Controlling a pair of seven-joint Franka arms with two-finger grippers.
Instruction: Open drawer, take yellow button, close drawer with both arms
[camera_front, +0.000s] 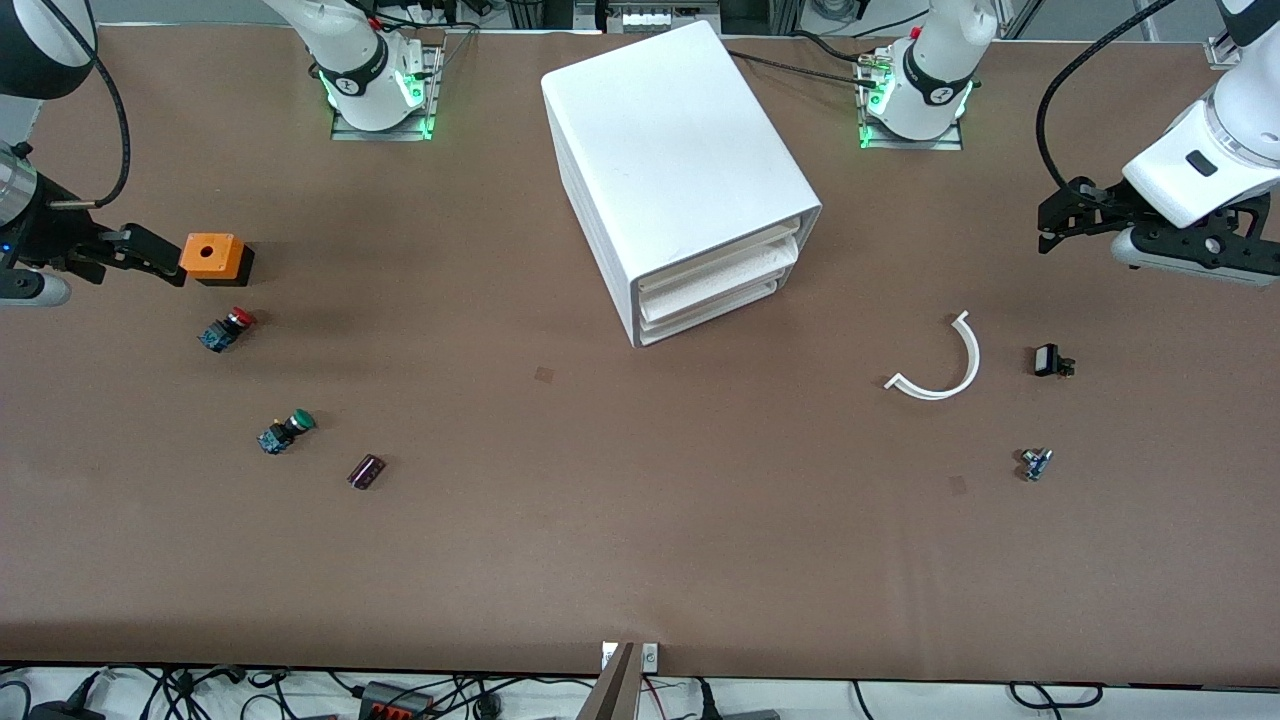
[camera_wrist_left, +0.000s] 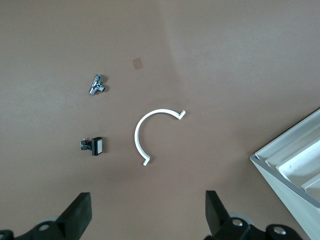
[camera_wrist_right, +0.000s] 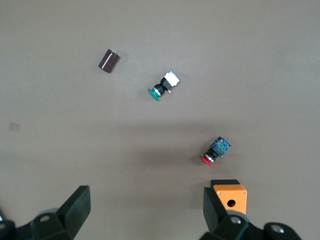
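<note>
The white cabinet (camera_front: 680, 170) stands mid-table with its three shallow white drawers (camera_front: 715, 285) all pushed in; a corner of it shows in the left wrist view (camera_wrist_left: 292, 170). No orange-yellow capped button is in view. My right gripper (camera_front: 150, 255) hovers open and empty over the table at the right arm's end, beside an orange box (camera_front: 213, 257); in its wrist view (camera_wrist_right: 147, 212) the jaws stand wide apart. My left gripper (camera_front: 1055, 225) hovers open and empty at the left arm's end, wide apart in its own view (camera_wrist_left: 148, 215).
A red-capped button (camera_front: 227, 329), a green-capped button (camera_front: 285, 431) and a purple cylinder (camera_front: 366, 471) lie near the right arm's end. A white C-shaped strip (camera_front: 940, 365), a small black part (camera_front: 1050, 361) and a small metal part (camera_front: 1036, 464) lie near the left arm's end.
</note>
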